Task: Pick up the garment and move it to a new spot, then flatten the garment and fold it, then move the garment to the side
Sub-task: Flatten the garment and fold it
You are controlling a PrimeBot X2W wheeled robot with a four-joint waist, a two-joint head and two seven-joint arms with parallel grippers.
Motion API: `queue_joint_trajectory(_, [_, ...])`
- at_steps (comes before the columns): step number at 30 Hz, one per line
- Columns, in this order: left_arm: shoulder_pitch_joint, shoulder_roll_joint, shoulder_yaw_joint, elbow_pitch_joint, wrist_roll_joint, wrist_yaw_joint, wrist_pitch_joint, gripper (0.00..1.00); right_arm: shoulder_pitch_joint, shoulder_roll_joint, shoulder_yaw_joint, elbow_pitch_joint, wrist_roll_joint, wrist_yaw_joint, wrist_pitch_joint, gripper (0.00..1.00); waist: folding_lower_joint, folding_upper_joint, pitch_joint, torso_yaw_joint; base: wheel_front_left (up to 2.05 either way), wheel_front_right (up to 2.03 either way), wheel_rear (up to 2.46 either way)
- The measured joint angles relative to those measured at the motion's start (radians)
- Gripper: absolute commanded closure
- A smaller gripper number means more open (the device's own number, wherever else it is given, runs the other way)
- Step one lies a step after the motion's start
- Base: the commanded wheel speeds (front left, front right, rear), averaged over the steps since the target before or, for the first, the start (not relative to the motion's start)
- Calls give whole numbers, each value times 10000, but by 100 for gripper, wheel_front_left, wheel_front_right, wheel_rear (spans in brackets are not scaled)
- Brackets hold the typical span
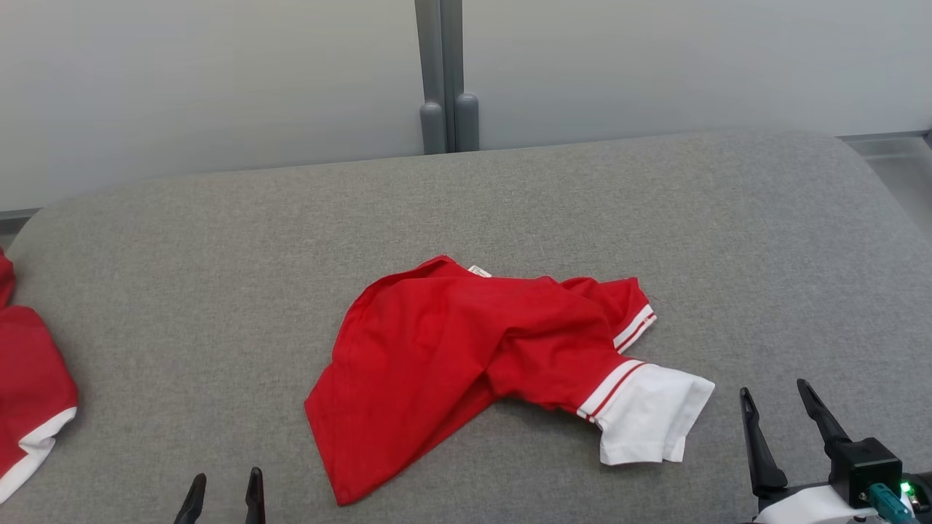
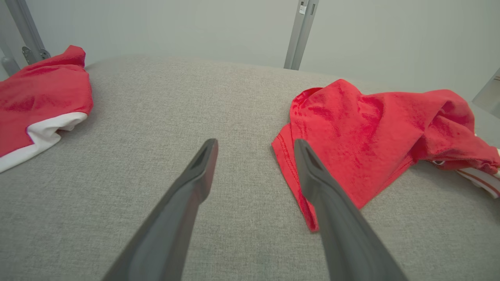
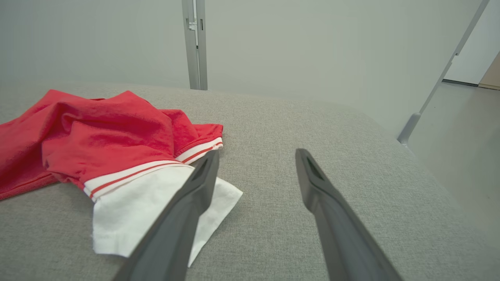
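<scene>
A crumpled red garment (image 1: 451,342) with white, red-striped sleeve trim lies in the middle of the grey padded table (image 1: 218,240). In the left wrist view the garment (image 2: 363,136) spreads to the right, and in the right wrist view the garment (image 3: 97,144) lies to the left. My left gripper (image 1: 224,480) stands open at the bottom edge, left of the garment's near corner, holding nothing. My left gripper (image 2: 256,144) hovers over bare cloth beside the red hem. My right gripper (image 1: 773,387) stands open at the lower right, just right of the white sleeve. My right gripper (image 3: 256,154) is empty too.
A second red and white garment (image 1: 25,393) lies at the table's left edge, and that second garment (image 2: 39,101) shows at the far left of the left wrist view. A grey post (image 1: 445,80) rises against the pale wall behind the table. Floor (image 3: 461,148) drops off past the right edge.
</scene>
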Motion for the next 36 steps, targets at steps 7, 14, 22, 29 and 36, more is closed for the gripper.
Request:
queue_joint_trajectory(7, [-48,286,-499,-67,-257,0,0,0,-118,-10,67,-36,29,0,0,0,0,0,73,-40,0,0,0])
queue_joint_trajectory(14, [-85,330,-608,-59,-332,0,0,0,-146,-19,165,-48,98,0,0,0,0,0,96,-55,0,0,0])
queue_joint_trajectory(22, [-93,297,-924,548,-585,0,0,0,-219,27,732,681,953,0,0,0,0,0,130,-75,0,0,0])
queue_joint_trajectory(29, [-520,349,-2042,1185,-1323,-2,1728,0,-1181,-901,2031,2215,1860,0,1703,0,0,0,332,-225,0,0,0])
queue_joint_trajectory(36, [-1225,558,-2456,1292,-1505,-2,2387,0,-2049,-1285,3139,2842,2573,2,2476,0,0,0,793,-247,0,0,0])
